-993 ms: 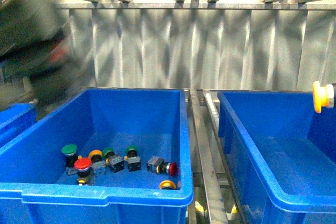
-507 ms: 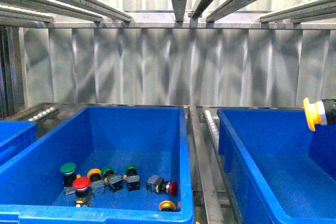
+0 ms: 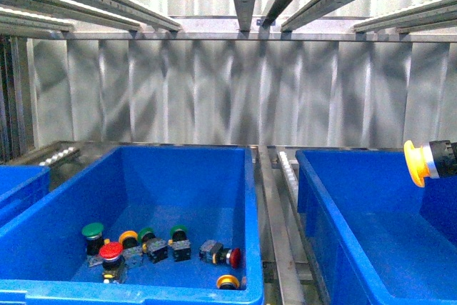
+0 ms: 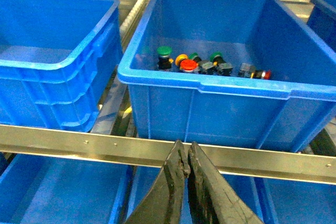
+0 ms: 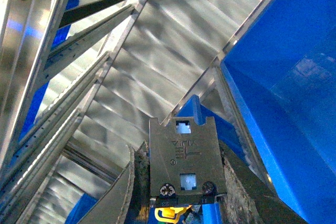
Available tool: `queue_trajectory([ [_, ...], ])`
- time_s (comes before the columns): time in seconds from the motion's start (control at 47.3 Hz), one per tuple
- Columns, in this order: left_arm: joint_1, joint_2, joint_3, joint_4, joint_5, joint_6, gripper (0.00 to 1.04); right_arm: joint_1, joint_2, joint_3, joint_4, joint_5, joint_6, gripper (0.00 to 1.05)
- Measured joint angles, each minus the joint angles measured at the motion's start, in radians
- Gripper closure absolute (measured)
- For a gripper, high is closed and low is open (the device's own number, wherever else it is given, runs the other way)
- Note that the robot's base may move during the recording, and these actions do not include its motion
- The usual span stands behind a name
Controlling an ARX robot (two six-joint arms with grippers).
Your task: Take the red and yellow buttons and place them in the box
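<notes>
step: carry phase – yellow button (image 3: pixel 416 163) is in the air at the far right of the front view, over the right-hand box (image 3: pixel 357 198), cap pointing toward the centre.
R gripper (image 5: pixel 181 205): clamped on that button's switch body – wrist cam shows the grey body between the two fingers, a bit of yellow peeking out underneath. Gripper itself isn't visible in the front view, only the button and a bit of dark collar behind it.
L gripper (image 4: pixel 184 163): fingers pressed together, nothing between them – sits low in front of the rack rail (image 4: pixel 105 148), out of the way.
source crate (image 3: pixel 251 198): left half of front view, more buttons on its floor – red-capped one (image 3: pixel 111 251) at the left of the cluster, a second red one (image 3: pixel 233 256) lying on its side to the right, yellow caps (image 3: pixel 228 281) near the front wall, green ones (image 3: pixel 92 231) mixed in (not wanted).
right box: looks empty as far as visible, floor partly out of frame.
next, my read: button seems to be over the box interior already – lower a bit, then let go, so it doesn't bounce off the rim. After that, back to the source crate for the reds/yellows.
risk: greens sit right beside the targets – pick needs care.
</notes>
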Motion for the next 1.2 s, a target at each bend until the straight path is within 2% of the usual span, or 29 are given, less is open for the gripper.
queue_trajectory([
  [0.317,0.023,-0.001,0.000,0.000,0.015,-0.001,1.01,0.085,-0.045,-0.027,-0.001,0.095,-0.043,0.78],
  [0.55,0.023,-0.001,0.000,0.000,0.015,0.000,0.52,0.147,-0.039,-0.044,0.024,0.139,-0.051,0.78],
  [0.846,0.024,-0.001,0.000,0.000,0.015,0.000,0.07,0.153,-0.046,-0.055,0.016,0.155,-0.051,0.79],
  [1.205,0.024,-0.001,0.000,0.000,0.015,0.002,0.08,0.148,-0.061,-0.066,0.011,0.164,-0.048,0.79],
])
